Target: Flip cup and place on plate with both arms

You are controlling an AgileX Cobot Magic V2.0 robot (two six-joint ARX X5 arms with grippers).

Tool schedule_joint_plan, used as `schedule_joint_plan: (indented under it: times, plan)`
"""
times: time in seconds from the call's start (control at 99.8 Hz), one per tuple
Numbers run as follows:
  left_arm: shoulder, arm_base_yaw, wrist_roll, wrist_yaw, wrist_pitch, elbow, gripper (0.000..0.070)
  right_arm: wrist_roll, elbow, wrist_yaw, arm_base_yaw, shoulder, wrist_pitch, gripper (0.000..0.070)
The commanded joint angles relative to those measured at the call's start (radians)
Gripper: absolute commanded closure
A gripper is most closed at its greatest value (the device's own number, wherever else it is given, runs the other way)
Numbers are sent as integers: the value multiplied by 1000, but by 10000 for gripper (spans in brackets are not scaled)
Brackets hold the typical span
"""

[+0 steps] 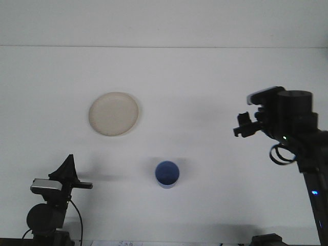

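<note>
A blue cup (167, 174) stands by itself on the white table, mouth upward, in the lower middle of the front view. The round cream plate (114, 114) lies up and to the left of it with nothing on it. My right gripper (242, 125) hangs far to the right of the cup, raised off the table, open and holding nothing. At the bottom left my left gripper (68, 170) points up, well short of both cup and plate.
The right arm (302, 154) rises along the right edge of the view. The left arm's base and wrist camera (48, 187) sit at the bottom left corner. The table's back edge (164, 47) runs across the top.
</note>
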Motion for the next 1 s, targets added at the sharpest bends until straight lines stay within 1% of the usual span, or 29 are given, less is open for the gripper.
schedule_joint_plan:
  times: [0.0,0.14,0.341,0.451,0.551,0.581,0.601,0.671,0.681,0.691,0.721,0.762,0.842,0.952,0.992]
  plan:
    - [-1,0,0,4,10,-18,685,45,-80,-2,-53,-84,88,283]
    - [-1,0,-2,4,10,-18,685,91,-321,-1,-119,-298,273,283]
    - [-1,0,-5,4,10,-18,685,124,-634,2,-125,-584,420,284]
    - [-1,0,-5,4,10,-18,685,140,-771,2,-125,-718,451,285]
    - [-1,0,-5,4,11,-18,685,152,-844,11,-125,-806,452,298]
    - [-1,0,-4,4,18,-18,685,152,-860,20,-125,-834,452,329]
    - [-1,0,-5,4,22,-18,685,153,-866,26,-125,-847,450,362]
    - [-1,0,-6,4,38,-16,685,152,-872,36,-125,-884,449,521]
    - [-1,0,-6,4,40,-16,685,152,-872,37,-125,-886,450,533]
    - [-1,0,-6,4,40,-14,685,152,-872,40,-125,-892,451,568]
    - [-1,0,-6,4,39,-7,685,152,-872,49,-125,-903,456,634]
    - [-1,0,-7,4,35,5,685,151,-872,58,-125,-912,464,695]
    - [0,0,-14,3,28,39,685,151,-872,59,-125,-922,476,700]
    - [13,0,-68,3,-26,140,685,151,-872,58,-125,-922,478,700]
    - [32,0,-102,3,-64,196,685,151,-872,58,-125,-922,478,700]
